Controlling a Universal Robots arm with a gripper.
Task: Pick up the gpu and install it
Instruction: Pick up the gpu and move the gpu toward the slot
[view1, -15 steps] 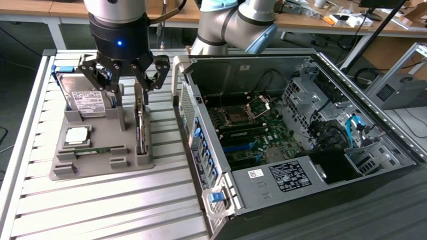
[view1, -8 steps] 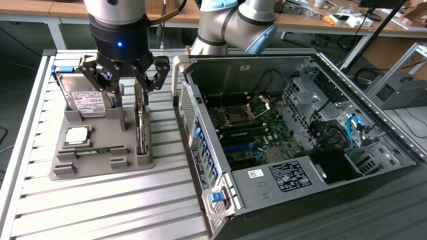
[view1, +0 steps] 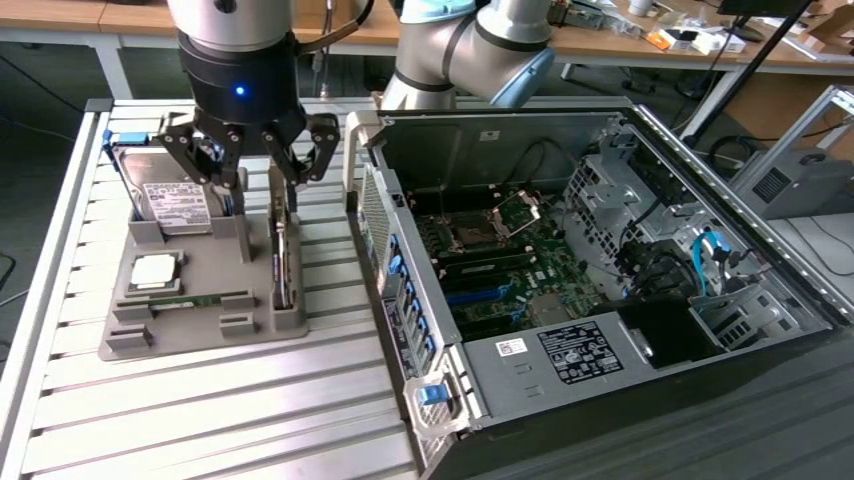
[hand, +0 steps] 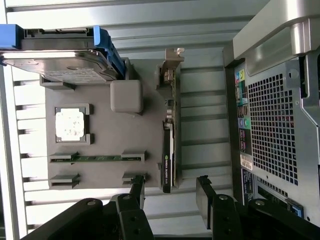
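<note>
Fingers (hand: 203, 196): black, spread apart, one on either side of the card's end; seemingly clear of it, though contact is hard to judge.
Gripper (view1: 267, 165): black, jointed, on a silver arm, poised over the card.
Gpu (hand: 168, 145): thin dark circuit card with a metal bracket, standing on edge in the grey moulded holder (view1: 200, 320).
Same holder, towards the exterior view's left: boxy silver hard drive (view1: 174, 200), square silver processor chip (view1: 154, 270), narrow green memory stick (view1: 200, 300).
Open grey computer case (view1: 534, 370): beside the holder, on a slatted metal table (view1: 200, 420).
</note>
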